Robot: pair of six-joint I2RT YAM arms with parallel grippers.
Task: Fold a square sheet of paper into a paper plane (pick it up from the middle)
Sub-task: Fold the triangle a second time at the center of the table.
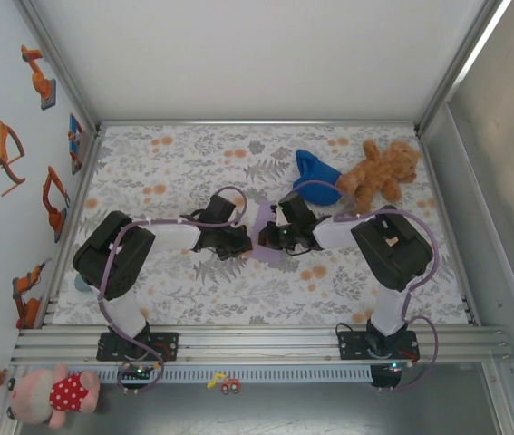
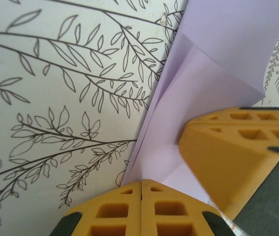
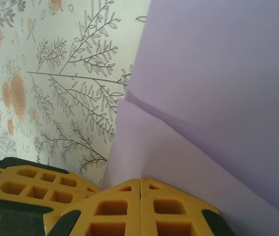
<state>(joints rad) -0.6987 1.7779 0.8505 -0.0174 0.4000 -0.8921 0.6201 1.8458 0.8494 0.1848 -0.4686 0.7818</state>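
Your two arms meet at the middle of the leaf-patterned table cover (image 1: 175,290). The lavender paper (image 2: 218,73) lies there between them, flat on the cover and partly folded, with one flap lying over another along a slanting crease.

Your left gripper (image 2: 140,186) has its yellow fingers pressed together, with the tips at the paper's edge. You cannot tell whether any paper is nipped in the seam. Your right gripper (image 3: 140,183) also has its fingers closed against each other, and its tips touch the paper where a folded layer ends. The two grippers sit just beside each other, and in the left wrist view one yellow finger of the right gripper rests on the paper.

From above, a deep blue cloth (image 1: 315,170) lies beyond the right gripper, just beside a brown teddy bear (image 1: 379,174) near the far right corner. A pink plush toy (image 1: 53,394) sits off the table at the near left, below the rail.
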